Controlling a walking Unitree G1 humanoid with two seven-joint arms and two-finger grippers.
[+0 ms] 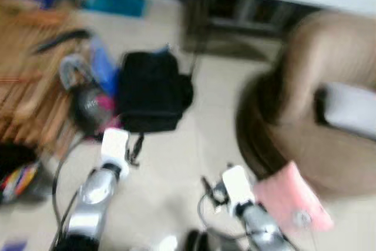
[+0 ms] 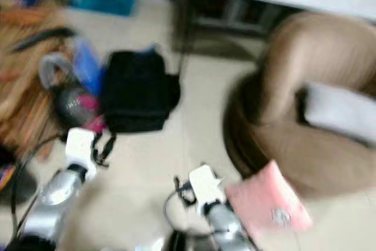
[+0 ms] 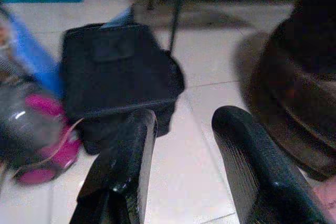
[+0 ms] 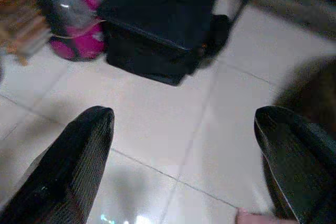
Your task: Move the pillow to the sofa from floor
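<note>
The pink pillow (image 1: 292, 198) lies on the floor (image 1: 170, 168) just right of the right claw (image 4: 184, 145), leaning on the brown sofa (image 1: 317, 104). Both claws are open and empty. The right one should swing right and pinch the pillow's edge; the left claw (image 3: 181, 145) waits nearby.

Glossy pale tiles are covering the floor (image 4: 173, 129), reflecting light. The black bag (image 3: 118, 72) is looking like matt cloth, the brown sofa (image 1: 329, 127) like soft fabric, and the pink pillow (image 1: 292, 198) like smooth cloth.
</note>
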